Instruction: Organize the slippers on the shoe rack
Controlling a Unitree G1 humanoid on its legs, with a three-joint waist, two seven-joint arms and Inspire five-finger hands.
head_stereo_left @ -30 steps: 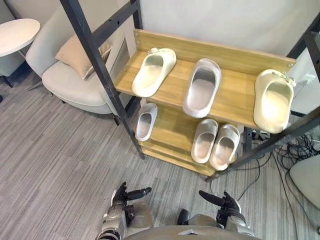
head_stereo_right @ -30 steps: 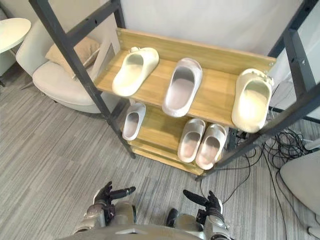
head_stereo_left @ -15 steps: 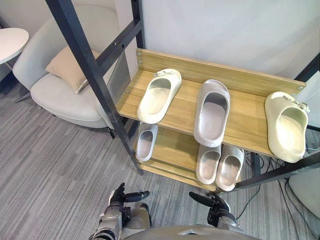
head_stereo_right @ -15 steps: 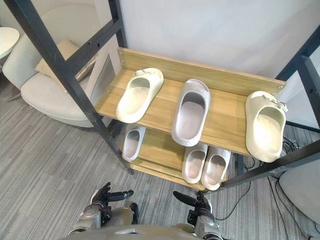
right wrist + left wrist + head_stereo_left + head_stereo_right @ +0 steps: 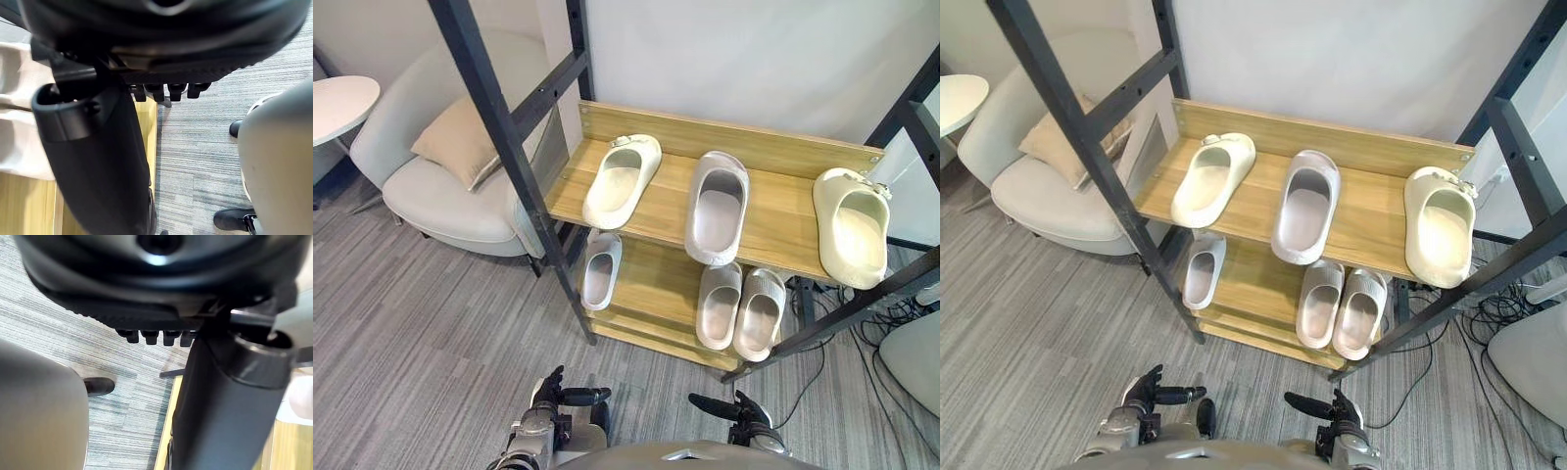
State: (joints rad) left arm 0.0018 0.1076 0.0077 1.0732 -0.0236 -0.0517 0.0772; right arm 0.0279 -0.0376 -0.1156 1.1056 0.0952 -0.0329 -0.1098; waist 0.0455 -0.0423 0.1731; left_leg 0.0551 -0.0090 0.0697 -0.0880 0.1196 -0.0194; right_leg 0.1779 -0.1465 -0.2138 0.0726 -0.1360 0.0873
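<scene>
All six slippers are sitting on the shoe rack (image 5: pixel 781 208), none on the floor, so the robot appears to be at the very start of the sorting. On the upper shelf the left cream slipper (image 5: pixel 622 181) and the right cream slipper (image 5: pixel 852 225) are lying at opposite ends, well apart, with a large grey slipper (image 5: pixel 716 207) between them. That pair looks still to be brought together. On the lower shelf a small grey slipper (image 5: pixel 601 271) is lying alone at the left, while the grey pair (image 5: pixel 740 308) is resting side by side, touching.

Every slipper is pointing its toe toward the back wall and its heel toward the robot, long axis running front to back. The left cream one is skewing slightly, toe leaning to the right. The large grey one's heel seems to be overhanging the shelf's front edge.

The left hand (image 5: pixel 553 399) and right hand (image 5: pixel 744 413) are hanging low before the rack, fingers relaxed, thumbs out, holding nothing.
</scene>
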